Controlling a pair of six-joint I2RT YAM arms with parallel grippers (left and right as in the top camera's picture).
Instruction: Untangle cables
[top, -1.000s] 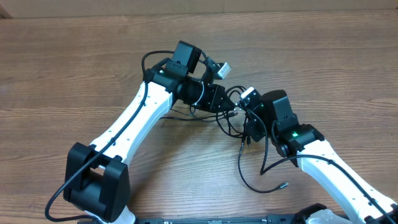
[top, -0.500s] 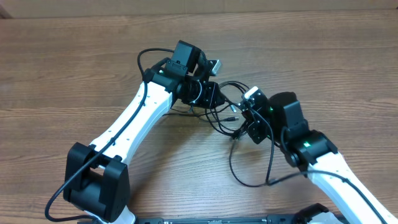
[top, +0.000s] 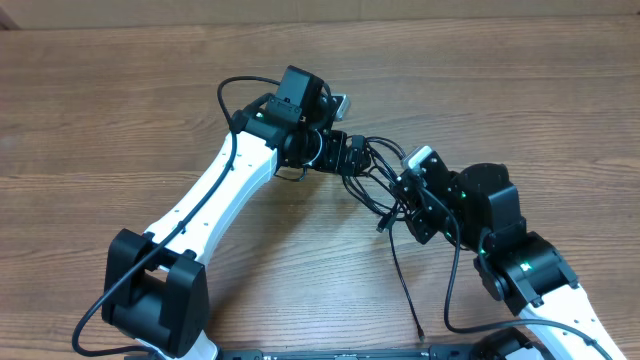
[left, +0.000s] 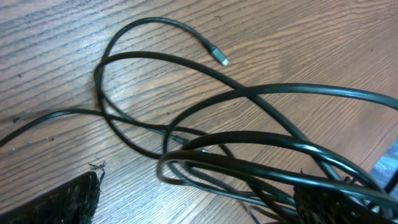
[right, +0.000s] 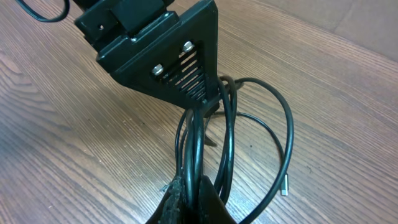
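The right gripper is clenched on a bundle of the cables, which run up from its fingers toward the left gripper. That gripper's jaws stand spread wide, with several strands passing over one finger. The cables lie in overlapping loops between the two grippers near the middle of the table, one silver-tipped plug end resting on the wood and a single strand trailing toward the near edge.
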